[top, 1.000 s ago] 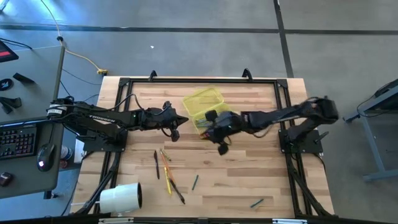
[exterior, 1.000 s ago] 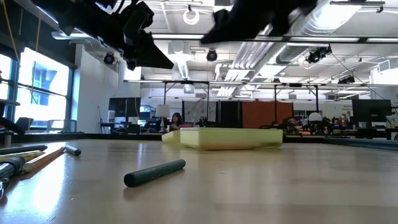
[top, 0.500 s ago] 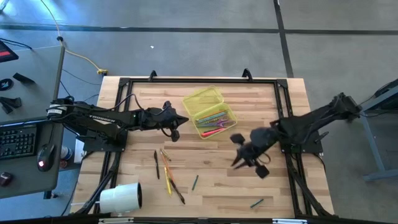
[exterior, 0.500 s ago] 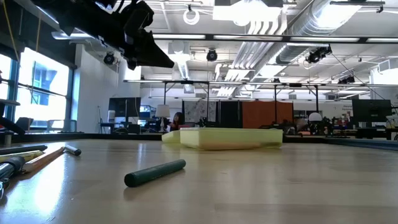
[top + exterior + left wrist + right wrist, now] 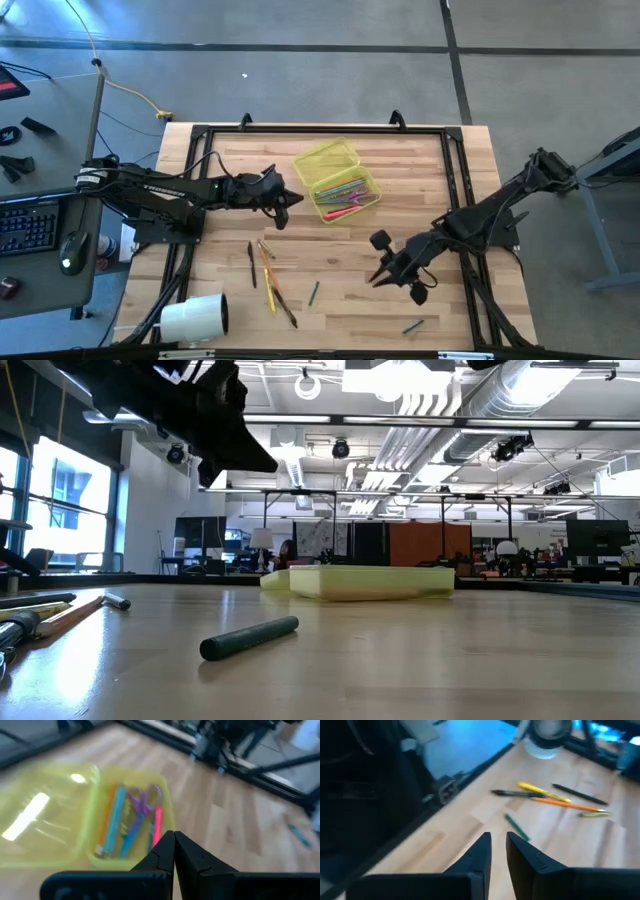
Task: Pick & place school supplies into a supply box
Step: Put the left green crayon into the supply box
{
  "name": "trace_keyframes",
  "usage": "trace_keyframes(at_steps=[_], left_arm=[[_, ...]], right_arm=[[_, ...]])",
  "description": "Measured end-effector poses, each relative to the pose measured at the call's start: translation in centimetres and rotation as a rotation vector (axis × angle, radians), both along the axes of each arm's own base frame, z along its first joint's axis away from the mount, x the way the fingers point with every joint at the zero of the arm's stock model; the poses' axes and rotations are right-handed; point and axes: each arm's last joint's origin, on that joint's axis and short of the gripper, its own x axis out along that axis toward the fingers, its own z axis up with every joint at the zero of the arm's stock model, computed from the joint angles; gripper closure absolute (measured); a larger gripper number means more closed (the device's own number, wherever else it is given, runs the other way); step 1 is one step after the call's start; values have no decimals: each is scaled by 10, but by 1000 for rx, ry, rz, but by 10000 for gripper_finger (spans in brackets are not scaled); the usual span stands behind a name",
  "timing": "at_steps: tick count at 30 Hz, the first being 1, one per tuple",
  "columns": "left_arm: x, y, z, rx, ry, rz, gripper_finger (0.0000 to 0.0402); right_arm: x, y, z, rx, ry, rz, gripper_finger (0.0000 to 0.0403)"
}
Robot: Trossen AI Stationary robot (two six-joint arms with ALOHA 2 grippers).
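White cylinder roll (image 5: pixel 193 318) at the table's near-left corner, keyboard (image 5: pixel 27 226) and mouse (image 5: pixel 68 251) on a side desk, yellow cable (image 5: pixel 120 85) across the floor.

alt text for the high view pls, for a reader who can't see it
Overhead view of a wooden table: an open yellow-green supply box holds several pens and scissors. The left gripper sits beside the box, and the right gripper is out over bare wood. Loose pens and a white roll lie at the table's lower left.
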Motion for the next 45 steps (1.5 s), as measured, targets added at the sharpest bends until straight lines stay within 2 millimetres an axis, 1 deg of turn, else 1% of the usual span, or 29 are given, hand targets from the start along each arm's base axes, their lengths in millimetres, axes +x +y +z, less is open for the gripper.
trace_keyframes(at_steps=[3, 7, 9, 11, 13, 15, 18, 20, 21, 23, 26, 30, 32, 35, 37, 39, 41, 43, 45], left_arm=[[-2, -2, -6, -57, 59, -65, 355], [-6, -5, -13, -41, 153, -181, 355], [-7, -7, -13, -55, 198, -246, 355], [-7, -8, -5, -62, 265, -296, 355], [-8, -9, 7, -42, 350, -338, 355], [-7, -13, 16, 4, 443, -384, 355], [-7, -16, 26, 129, 553, -417, 355], [-2, -19, 33, 191, 560, -438, 355], [0, -21, 33, 210, 567, -447, 355], [-1, -21, 29, 220, 627, -467, 354], [3, -25, 24, 218, 649, -489, 339], [5, -29, 10, 205, 750, -514, 290], [6, -31, 6, 205, 767, -536, 265], [7, -38, 4, 203, 758, -645, 238], [10, -45, 2, 203, 744, -702, 231], [6, -51, -1, 199, 780, -736, 228], [10, -57, -4, 206, 772, -756, 227], [8, -64, -11, 205, 819, -784, 228], [10, -71, -16, 215, 825, -806, 232]], right_arm=[[0, -2, -4, -38, -5, -59, 366], [1, -4, -3, -73, -33, -128, 367], [2, -5, -2, -85, -45, -157, 366], [3, -5, -2, -90, -57, -176, 364], [3, -6, -2, -101, -65, -198, 363], [3, -7, -1, -104, -69, -210, 365], [3, -7, -1, -105, -71, -212, 368], [4, -7, -1, -104, -71, -215, 368], [4, -7, -1, -104, -72, -215, 368], [4, -7, -1, -103, -74, -215, 366], [4, -7, -1, -101, -69, -212, 363], [4, -7, -1, -102, -67, -209, 362], [3, -7, -2, -107, -60, -208, 364], [3, -8, -3, -110, -55, -207, 368], [3, -8, -3, -113, -50, -207, 368], [3, -8, -3, -113, -51, -207, 366], [3, -8, -3, -113, -51, -207, 364], [3, -8, -3, -114, -49, -206, 362], [3, -8, -3, -115, -46, -207, 362]])
